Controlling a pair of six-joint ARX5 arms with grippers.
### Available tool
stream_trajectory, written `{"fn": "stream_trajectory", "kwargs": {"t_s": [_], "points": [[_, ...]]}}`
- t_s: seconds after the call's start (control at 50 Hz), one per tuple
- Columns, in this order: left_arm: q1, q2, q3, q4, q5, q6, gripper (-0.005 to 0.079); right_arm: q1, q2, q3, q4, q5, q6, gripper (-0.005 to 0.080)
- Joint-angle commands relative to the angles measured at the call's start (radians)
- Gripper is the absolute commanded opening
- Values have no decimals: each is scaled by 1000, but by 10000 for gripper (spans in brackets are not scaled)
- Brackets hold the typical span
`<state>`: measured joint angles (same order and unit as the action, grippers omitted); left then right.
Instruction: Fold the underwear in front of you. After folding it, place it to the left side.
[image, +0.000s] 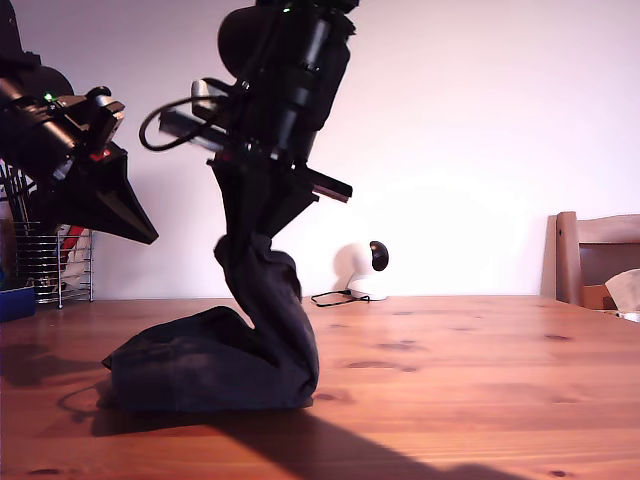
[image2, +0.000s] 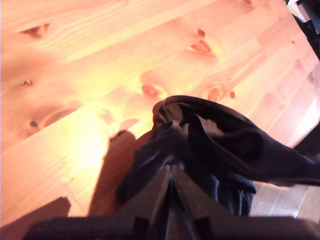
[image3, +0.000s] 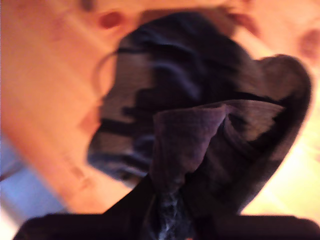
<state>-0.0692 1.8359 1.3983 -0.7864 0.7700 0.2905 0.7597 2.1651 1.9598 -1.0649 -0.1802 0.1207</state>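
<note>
Underwear (image: 210, 370) heaped on wooden table (image: 450, 380), toward exterior view's left, one end pulled up in column off heap. Pinched at top of column by my second gripper (image: 250, 232), jaws clamped on dark fabric. Hovering above heap's end at exterior view's left, clear of cloth: my first gripper (image: 150, 237), jaws pressed together, nothing held

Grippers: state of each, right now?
My first gripper: shut, holding nothing, up in the air above the underwear.
My second gripper: shut on the underwear, holding one end raised.
</note>
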Motion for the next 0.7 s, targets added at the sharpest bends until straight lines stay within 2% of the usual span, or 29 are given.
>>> {"fn": "stream_trajectory", "kwargs": {"t_s": [0.0,0.12,0.32,0.68], "points": [[6,-23,-16,0,8,-3,-19,16,78,-10,18,9,26,-13],[21,-36,-15,1,2,-6,-19,42,105,-10,48,18,48,-13],[45,-71,-10,11,-112,-12,-19,104,117,-10,105,91,66,-13],[50,-86,9,20,-124,-56,-19,203,178,-10,127,192,63,-13]]}}
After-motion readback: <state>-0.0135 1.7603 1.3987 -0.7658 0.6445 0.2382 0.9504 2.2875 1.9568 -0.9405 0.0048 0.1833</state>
